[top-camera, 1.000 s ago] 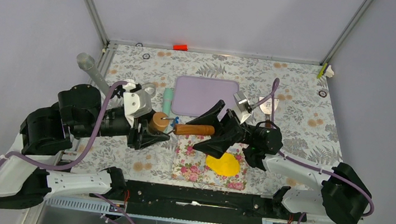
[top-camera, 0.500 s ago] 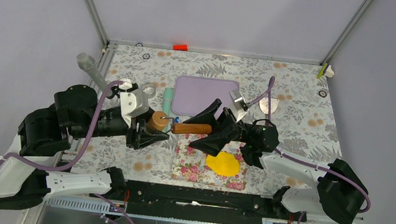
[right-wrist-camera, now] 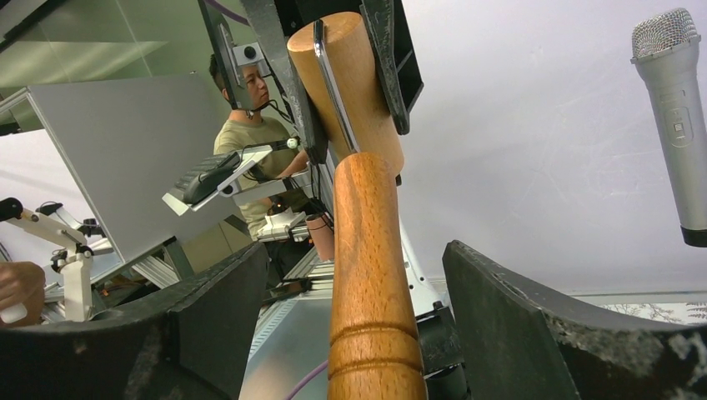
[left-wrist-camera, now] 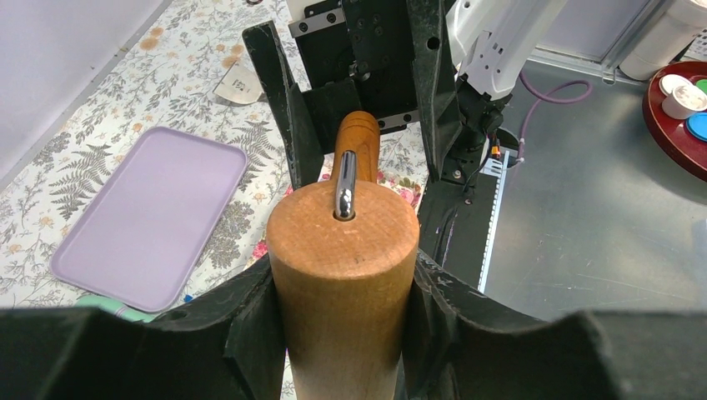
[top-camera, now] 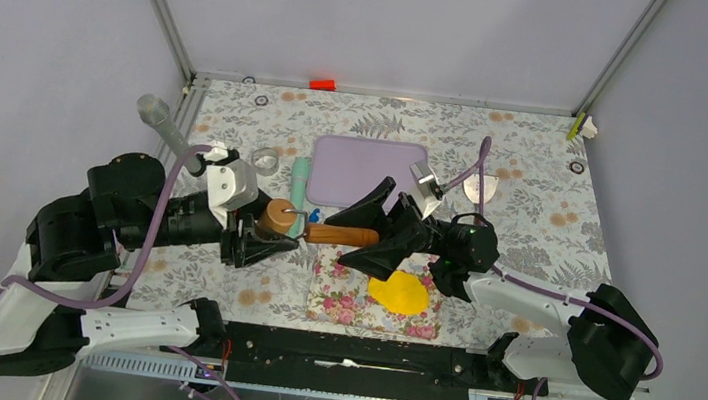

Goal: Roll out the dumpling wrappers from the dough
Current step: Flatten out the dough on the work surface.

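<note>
The dough (top-camera: 399, 292) is a flattened, irregular bright yellow sheet on a floral cloth (top-camera: 334, 293). No small yellow wrapper discs are in view. My left gripper (top-camera: 284, 227) is shut on the wooden roller barrel (left-wrist-camera: 343, 267) of a rolling pin held above the table. The pin's wooden handle (top-camera: 344, 234) points right. My right gripper (top-camera: 365, 223) is open, its fingers (right-wrist-camera: 217, 308) on either side of the handle (right-wrist-camera: 367, 275) with gaps on both sides. The dough lies below and right of the pin.
A purple tray (top-camera: 366, 171) lies behind the pin, with a mint-green tool (top-camera: 300, 182) at its left. A ring cutter (top-camera: 264, 160), a grey microphone (top-camera: 162, 123) and a scraper (top-camera: 480, 186) lie at the back. The microphone (right-wrist-camera: 671, 108) also shows in the right wrist view.
My right gripper has hardly moved along the handle, still open. My left arm and the rolling pin have barely moved.
</note>
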Controlling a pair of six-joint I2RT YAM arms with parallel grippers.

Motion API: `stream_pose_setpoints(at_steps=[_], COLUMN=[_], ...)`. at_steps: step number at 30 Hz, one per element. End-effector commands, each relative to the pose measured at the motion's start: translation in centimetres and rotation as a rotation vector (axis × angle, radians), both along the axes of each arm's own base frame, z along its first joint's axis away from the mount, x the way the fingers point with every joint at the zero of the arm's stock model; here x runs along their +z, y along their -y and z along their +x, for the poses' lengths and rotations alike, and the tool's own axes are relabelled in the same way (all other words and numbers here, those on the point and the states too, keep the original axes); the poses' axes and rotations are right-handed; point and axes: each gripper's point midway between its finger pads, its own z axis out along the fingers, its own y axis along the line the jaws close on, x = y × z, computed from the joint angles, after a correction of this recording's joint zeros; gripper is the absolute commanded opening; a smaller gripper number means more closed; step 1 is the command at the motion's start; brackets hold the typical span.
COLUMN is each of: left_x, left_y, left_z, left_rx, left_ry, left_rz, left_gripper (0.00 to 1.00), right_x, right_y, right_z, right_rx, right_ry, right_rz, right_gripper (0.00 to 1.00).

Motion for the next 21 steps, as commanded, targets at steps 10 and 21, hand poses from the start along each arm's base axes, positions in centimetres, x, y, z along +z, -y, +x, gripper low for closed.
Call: stream_pose_setpoints(at_steps=[10, 21], left_x=[3.2, 3.0], left_y=[-0.3, -0.2], left_z=[-0.3, -0.2], left_rx=[-0.010, -0.006], left_ry=[0.065, 0.054], left_rz=[-0.107, -0.085], left_gripper=[0.00, 0.00], right_x=[4.3, 4.5], right_y=[1.6, 1.0], right_z=[-2.4, -3.0], right_rx=[0.051, 0.114], right_ry=[0.184, 0.213], right_rz=[0.183, 0.160], right_gripper=[0.80, 0.69])
